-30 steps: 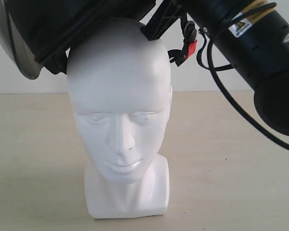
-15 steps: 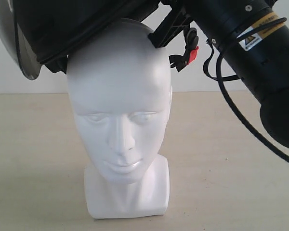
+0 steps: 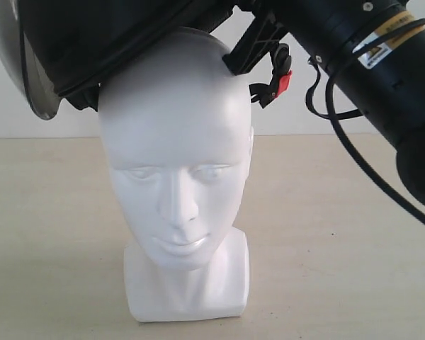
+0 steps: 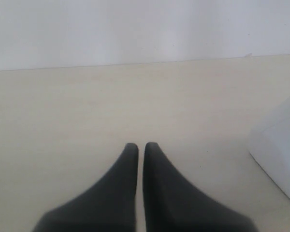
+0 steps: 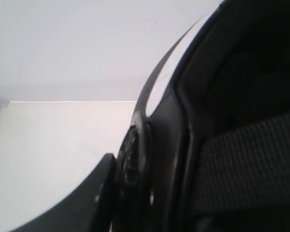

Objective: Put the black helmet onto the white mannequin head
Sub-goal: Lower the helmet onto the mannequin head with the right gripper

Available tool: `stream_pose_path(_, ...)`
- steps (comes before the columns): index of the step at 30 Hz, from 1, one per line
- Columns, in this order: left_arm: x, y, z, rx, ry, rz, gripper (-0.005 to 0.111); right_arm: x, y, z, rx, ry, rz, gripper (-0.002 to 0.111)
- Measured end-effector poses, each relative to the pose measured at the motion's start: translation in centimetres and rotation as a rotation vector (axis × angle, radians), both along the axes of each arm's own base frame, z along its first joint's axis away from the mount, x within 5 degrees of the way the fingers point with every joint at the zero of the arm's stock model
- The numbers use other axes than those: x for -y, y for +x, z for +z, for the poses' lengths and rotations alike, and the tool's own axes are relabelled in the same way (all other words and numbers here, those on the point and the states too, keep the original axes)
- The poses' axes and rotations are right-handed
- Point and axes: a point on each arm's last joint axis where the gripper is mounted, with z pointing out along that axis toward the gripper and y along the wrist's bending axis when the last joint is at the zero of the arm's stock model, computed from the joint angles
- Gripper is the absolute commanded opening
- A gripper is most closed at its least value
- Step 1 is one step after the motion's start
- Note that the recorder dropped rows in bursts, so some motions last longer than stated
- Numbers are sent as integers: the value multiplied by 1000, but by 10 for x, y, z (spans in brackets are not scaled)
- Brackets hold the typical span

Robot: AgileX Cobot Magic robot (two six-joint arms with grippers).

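Note:
The white mannequin head stands upright on the table, facing the exterior camera. The black helmet hangs tilted over its crown, rim touching the top of the head, smoke visor low on the left. A strap with the red buckle dangles at the right. My right gripper reaches in from the upper right, shut on the helmet's side; in the right wrist view the right gripper has one finger pressed against the helmet near the visor pivot. My left gripper hovers shut and empty over the table.
The right arm and its cable cross the upper right of the exterior view. The mannequin's squarish base lies to one side of the left gripper. A light wooden tabletop meets a white wall behind.
The right arm has barely moved, and the helmet sits about where it was over the crown. The buckle moved a little right. The mannequin head stayed still.

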Motion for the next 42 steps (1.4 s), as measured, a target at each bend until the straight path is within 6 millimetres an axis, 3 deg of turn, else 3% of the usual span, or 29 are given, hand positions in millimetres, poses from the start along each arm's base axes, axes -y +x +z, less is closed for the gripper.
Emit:
stream_pose_path(26, 0, 0, 0, 0, 0, 0, 4, 22, -25, 12, -146, -371, -127, 0)
stream_pose_path(42, 0, 0, 0, 0, 0, 0, 4, 27, -29, 8, -199, -486, -159, 0)
